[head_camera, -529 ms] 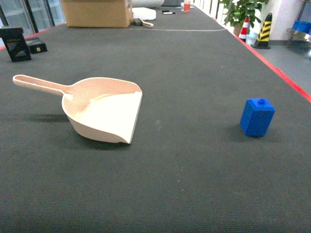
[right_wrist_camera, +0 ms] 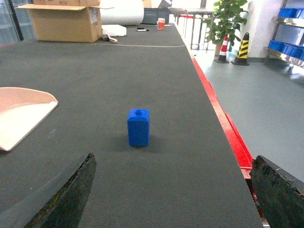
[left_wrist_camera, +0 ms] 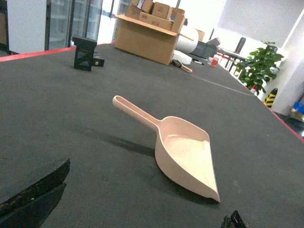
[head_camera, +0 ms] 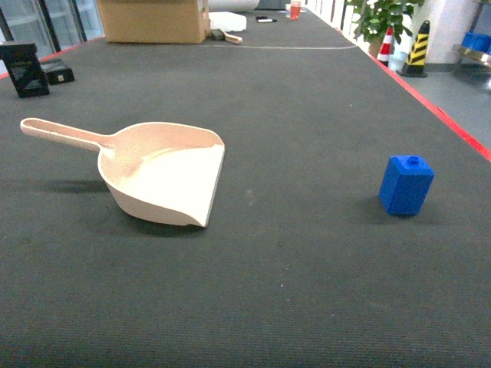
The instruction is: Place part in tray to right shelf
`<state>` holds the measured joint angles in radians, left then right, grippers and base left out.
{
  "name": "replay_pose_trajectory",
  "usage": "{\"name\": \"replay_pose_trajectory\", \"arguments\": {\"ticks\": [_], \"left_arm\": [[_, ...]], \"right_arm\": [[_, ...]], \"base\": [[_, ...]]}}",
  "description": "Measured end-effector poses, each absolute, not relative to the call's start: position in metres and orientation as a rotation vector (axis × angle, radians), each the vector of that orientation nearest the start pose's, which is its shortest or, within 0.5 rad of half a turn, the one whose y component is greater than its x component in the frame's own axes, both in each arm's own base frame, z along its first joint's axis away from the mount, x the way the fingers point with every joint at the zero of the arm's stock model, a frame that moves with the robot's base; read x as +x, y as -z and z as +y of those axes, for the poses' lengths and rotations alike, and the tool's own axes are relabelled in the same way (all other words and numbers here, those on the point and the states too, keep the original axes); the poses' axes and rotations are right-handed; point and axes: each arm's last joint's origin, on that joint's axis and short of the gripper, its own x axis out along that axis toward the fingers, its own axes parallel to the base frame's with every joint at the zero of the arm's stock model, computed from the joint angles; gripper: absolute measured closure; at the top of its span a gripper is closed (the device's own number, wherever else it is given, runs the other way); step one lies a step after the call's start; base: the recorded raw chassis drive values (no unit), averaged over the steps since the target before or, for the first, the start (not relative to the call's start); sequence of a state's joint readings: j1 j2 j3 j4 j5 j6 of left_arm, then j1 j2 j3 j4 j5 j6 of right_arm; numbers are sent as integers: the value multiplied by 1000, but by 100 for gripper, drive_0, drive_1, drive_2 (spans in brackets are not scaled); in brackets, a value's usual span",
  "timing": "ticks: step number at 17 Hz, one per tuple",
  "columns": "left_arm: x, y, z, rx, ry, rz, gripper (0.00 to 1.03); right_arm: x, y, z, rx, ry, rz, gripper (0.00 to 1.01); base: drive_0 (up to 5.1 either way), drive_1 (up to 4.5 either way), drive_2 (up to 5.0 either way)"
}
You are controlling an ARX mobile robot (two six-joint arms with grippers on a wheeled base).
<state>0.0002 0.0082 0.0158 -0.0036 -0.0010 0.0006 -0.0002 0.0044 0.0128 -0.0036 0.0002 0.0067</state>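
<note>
the small bright blue plastic block (head_camera: 406, 185) with a little round knob on top stands upright on the dark grey felt-like table surface (head_camera: 307, 107), on the right side of the head view, not far from the red edge strip (head_camera: 437, 111) of the table. in the right wrist view this block (right_wrist_camera: 138, 127) is in front of the right gripper (right_wrist_camera: 173, 190) and about centred between its two dark fingers (right_wrist_camera: 66, 199), which are spread wide; the block is apart from them and not touched. the large cream-beige plastic scoop (head_camera: 165, 180) with a long straight handle lies on the left side of the table, well apart from the block, its flat front lip turned to the right and its handle pointing away to the left. in the left wrist view the scoop (left_wrist_camera: 185, 154) lies ahead of the left gripper (left_wrist_camera: 137, 209); only the tips of the fingers (left_wrist_camera: 33, 194) show at the bottom corners, wide apart, holding nothing. far behind stand a brown cardboard box (head_camera: 153, 19) and a black stand (head_camera: 23, 69).
</note>
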Motion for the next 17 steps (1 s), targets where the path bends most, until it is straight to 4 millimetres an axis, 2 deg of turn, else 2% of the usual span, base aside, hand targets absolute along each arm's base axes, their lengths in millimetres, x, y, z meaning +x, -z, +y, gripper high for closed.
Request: {"name": "replay_pose_trajectory", "arguments": {"ticks": [17], "left_arm": [[97, -168, 0, 1, -1, -4, 5]], "right_arm": [[97, -167, 0, 7, 0, -5, 3]], "base": [[0, 0, 0]]}}
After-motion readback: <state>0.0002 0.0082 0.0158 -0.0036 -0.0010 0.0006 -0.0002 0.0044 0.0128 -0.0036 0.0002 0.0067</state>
